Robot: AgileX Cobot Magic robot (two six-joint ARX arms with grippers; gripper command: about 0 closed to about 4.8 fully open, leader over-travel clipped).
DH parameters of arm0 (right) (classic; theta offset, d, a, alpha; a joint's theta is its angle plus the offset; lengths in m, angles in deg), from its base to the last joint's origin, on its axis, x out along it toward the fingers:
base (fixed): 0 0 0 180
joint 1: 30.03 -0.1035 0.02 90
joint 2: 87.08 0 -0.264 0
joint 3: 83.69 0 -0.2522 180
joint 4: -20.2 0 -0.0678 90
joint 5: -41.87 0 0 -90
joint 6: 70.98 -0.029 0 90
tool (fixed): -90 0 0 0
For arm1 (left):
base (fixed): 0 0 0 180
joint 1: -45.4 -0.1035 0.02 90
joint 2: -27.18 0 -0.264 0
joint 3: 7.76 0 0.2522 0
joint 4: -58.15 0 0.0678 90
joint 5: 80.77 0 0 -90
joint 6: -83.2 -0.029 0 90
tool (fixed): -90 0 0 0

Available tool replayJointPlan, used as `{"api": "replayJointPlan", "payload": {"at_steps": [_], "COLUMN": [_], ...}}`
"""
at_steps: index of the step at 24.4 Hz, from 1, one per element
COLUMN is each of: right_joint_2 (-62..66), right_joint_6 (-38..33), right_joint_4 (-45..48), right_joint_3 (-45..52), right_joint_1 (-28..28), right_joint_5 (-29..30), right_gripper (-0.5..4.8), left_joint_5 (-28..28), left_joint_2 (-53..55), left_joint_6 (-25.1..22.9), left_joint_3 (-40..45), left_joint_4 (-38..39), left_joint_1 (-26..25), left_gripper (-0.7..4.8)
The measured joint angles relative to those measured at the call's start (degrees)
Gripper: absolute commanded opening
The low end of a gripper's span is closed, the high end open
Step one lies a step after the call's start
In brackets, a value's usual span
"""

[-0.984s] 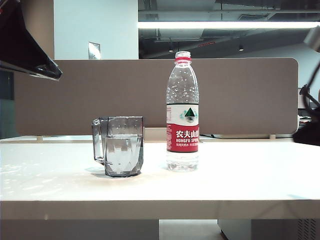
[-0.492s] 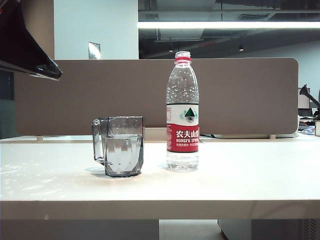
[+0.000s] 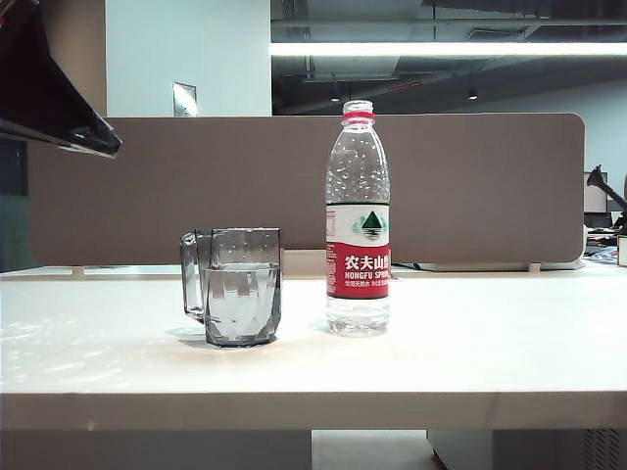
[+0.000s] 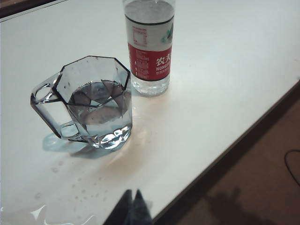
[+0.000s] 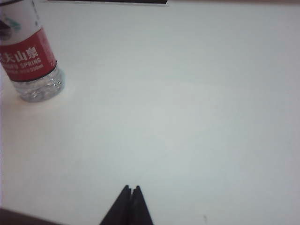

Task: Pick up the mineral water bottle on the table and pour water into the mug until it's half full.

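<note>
The left gripper hung above the table's near edge, its fingers pressed together and empty, pointing toward the mug. The mug stood upright left of centre, handle to the left, with water about halfway up. Just right of it stood the mineral water bottle, uncapped. Farther right, the right gripper hovered with fingers together, holding nothing.

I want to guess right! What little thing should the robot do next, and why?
Probably just rest: the mug already looks about half full of water, the mineral water bottle stands upright beside it, and the left gripper and right gripper are both shut, holding nothing.
</note>
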Motion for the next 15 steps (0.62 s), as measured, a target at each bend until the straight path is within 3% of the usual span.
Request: {"api": "replayJointPlan", "payload": {"at_steps": [6,15], "right_joint_2": [-0.5,-3.7], "right_joint_6": [0.0,0.0], "right_joint_4": [-0.5,-0.5], "right_joint_3": [0.0,0.0], "right_joint_1": [0.8,0.8], "right_joint_5": [-3.5,-3.5], "right_gripper": [-0.05,-0.04], "left_joint_5": [0.0,0.0], "left_joint_2": [0.0,0.0], "left_joint_6": [0.0,0.0], "left_joint_3": [0.0,0.0], "left_joint_4": [0.0,0.0], "left_joint_1": [0.0,0.0], "left_gripper": [-0.01,-0.01]}}
